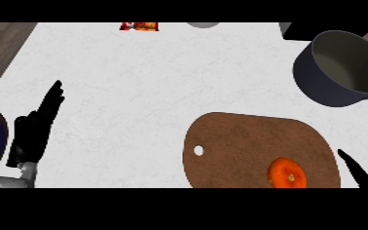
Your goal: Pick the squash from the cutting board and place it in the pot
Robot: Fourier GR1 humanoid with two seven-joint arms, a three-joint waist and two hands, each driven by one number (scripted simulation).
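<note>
An orange squash (287, 173) lies on the brown cutting board (244, 141), near the board's lower right. The dark pot (338, 68) stands at the right edge, beyond the board, its grey inside showing with nothing in it. My left hand (36, 126) rests open at the left edge, fingers straight and pointing up, far from the board. Of my right hand (354, 168) only a dark finger shows at the lower right corner, just right of the board and a short way from the squash.
A red and orange packet (140, 26) lies at the counter's far edge, with a grey round object (203, 24) beside it. A dark wood strip (13, 41) runs along the upper left. White counter lies between my left hand and the board.
</note>
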